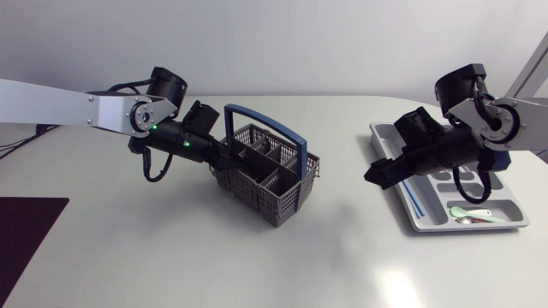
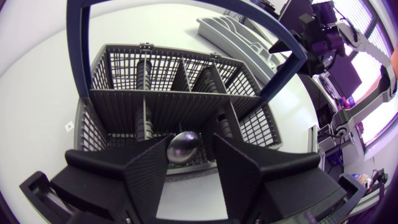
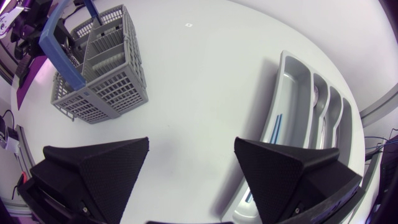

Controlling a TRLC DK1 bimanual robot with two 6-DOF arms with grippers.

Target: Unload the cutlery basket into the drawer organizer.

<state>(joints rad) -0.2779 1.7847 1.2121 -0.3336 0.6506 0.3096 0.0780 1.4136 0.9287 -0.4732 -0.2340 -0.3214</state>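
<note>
The grey cutlery basket (image 1: 267,178) with a blue handle (image 1: 272,122) stands mid-table. My left gripper (image 1: 228,159) is at its left side, reaching over the rim. In the left wrist view a shiny metal spoon bowl (image 2: 183,148) sticks up between the fingers of my left gripper (image 2: 193,142); it lies against one finger, and a gap shows at the other finger (image 2: 239,171). My right gripper (image 1: 378,175) hangs wide open and empty above the table, just left of the grey drawer organizer (image 1: 425,224). The basket (image 3: 102,59) and the organizer (image 3: 287,74) both show ahead of my right gripper (image 3: 191,149).
In the organizer lie two thin blue sticks (image 1: 414,202) and a pale green spoon (image 1: 473,211). Only the basket's own ribbed pieces (image 2: 144,78) stand in its far compartments. A dark purple mat (image 1: 26,231) lies at the table's left front. Bare table separates basket and organizer.
</note>
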